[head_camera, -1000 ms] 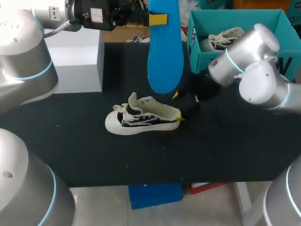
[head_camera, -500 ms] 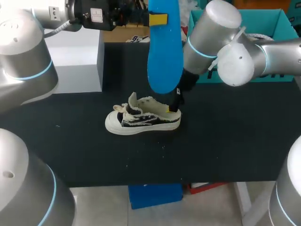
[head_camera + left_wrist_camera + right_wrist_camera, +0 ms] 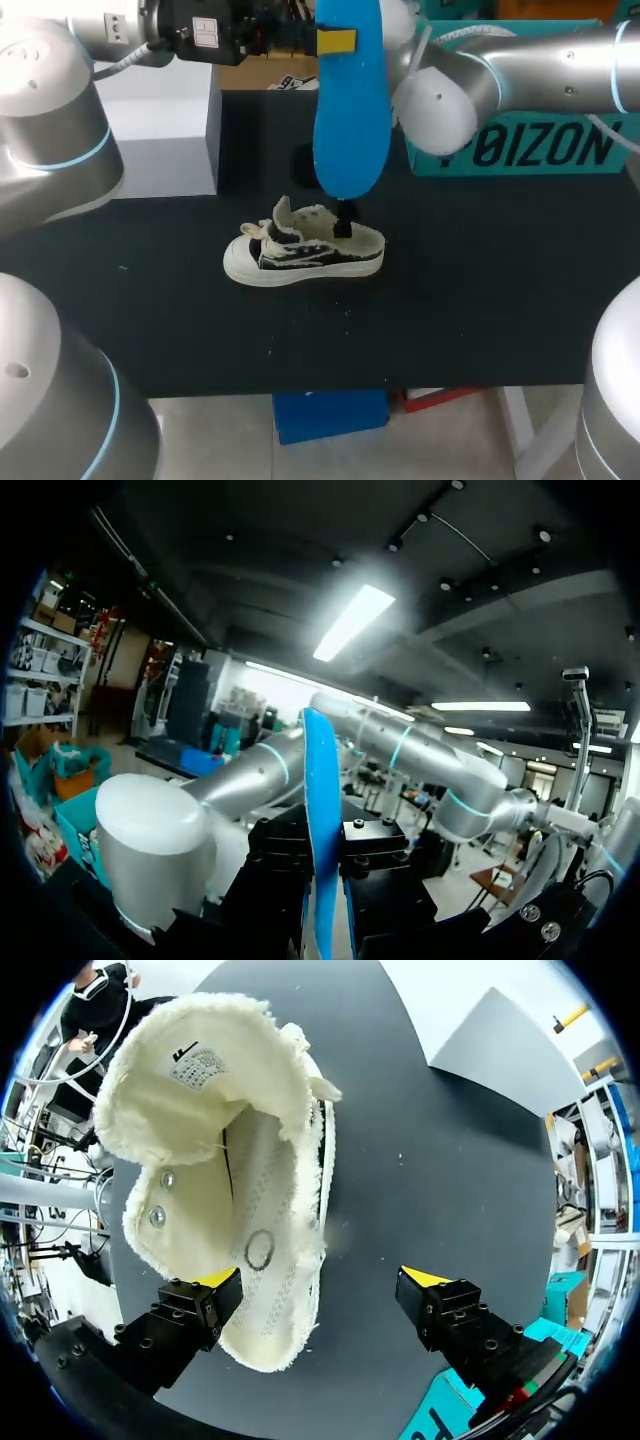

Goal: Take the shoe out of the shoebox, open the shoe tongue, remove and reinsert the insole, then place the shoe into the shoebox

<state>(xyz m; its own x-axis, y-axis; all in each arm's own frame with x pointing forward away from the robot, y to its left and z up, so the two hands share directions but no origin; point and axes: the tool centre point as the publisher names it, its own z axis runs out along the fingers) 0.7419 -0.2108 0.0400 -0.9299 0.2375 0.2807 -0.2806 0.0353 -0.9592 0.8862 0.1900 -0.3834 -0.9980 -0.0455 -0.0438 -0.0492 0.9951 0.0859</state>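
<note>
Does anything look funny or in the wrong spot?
The blue insole is out of the sneaker, held up in the air by the left gripper. The sneaker stands on the table, outside the teal shoebox, tongue pulled open.

we worked over a black table (image 3: 480, 300) with a matte top. near its middle a black and cream shoe (image 3: 300, 250) stood on its sole, white toe cap toward our left, its frayed tongue turned up. a teal shoebox (image 3: 520, 150) sat at the far right, well apart from the shoe. a pale grey box (image 3: 165, 120) stood at the far left. a few white specks (image 3: 348, 312) lay just in front of the shoe.
</note>
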